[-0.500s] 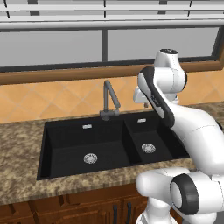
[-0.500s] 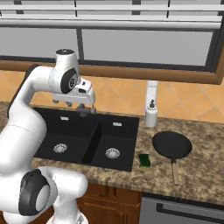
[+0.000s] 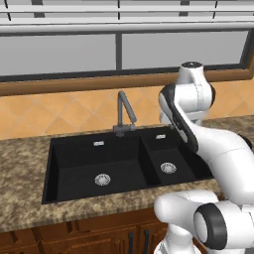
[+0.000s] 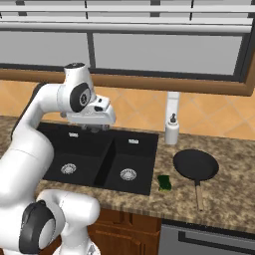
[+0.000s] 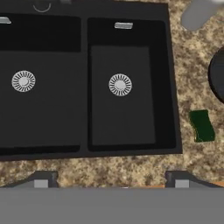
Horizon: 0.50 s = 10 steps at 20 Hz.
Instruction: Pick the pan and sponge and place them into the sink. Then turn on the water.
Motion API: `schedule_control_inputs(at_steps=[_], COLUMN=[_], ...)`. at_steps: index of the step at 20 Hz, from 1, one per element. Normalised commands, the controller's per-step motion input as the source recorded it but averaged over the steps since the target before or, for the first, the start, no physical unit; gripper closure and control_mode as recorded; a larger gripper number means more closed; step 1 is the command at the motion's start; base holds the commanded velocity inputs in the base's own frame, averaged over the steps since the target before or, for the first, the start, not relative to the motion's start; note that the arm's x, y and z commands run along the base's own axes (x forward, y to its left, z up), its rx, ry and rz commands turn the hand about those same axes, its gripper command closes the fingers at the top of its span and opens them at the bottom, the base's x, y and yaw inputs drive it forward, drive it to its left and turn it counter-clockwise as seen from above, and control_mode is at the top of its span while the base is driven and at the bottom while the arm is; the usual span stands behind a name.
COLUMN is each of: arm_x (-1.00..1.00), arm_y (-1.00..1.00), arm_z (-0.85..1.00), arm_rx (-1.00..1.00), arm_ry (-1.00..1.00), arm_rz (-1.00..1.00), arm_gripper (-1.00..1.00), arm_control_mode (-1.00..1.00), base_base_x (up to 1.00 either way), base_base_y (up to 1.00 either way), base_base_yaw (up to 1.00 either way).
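Quick compare with half a second ago: only my arm has moved. My gripper [image 4: 93, 128] has come down and shifted a little right over the far part of the sink [image 4: 74, 147], and pan, sponge and faucet lie exactly where they did. So no step of the task is done yet; I judge I am at the very start, probably about to swing right toward the counter items.

My fingers [image 5: 41, 180] stand wide apart in the hand view, empty, nothing between them.

The pan [image 4: 195, 165] rests on the counter to the right of the sink, well apart from my hand. Round, shallow, matte black, with a thin light-brown handle pointing toward the near edge. The sponge [image 4: 164, 183] lies just beside the sink's right rim, between sink and pan, near the counter's front edge. Small green block, darker top, soft-looking.

Sink is black, double-bowl, large basin left, small basin right, a round silver drain in each. Both bowls hold nothing. Faucet [image 3: 124, 113] is dark grey, angular, no water running.

Counter [image 4: 234, 174] is speckled brown granite. A white soap bottle [image 4: 172, 130] stands at the far side, right of the sink.
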Motion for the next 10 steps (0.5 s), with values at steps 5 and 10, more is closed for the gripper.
schedule_control_inputs(at_steps=[5, 10], arm_x=[-0.25, -0.26], arm_y=[-0.84, -0.66], arm_z=[-0.25, 0.01], arm_rx=[-0.08, -0.01], arm_ry=[0.00, 0.00], arm_rz=[-0.09, -0.08], arm_gripper=[-1.00, -1.00], arm_control_mode=[-1.00, -1.00], base_base_x=[0.00, 0.00], base_base_y=[0.00, 0.00], base_base_yaw=[0.00, 0.00])
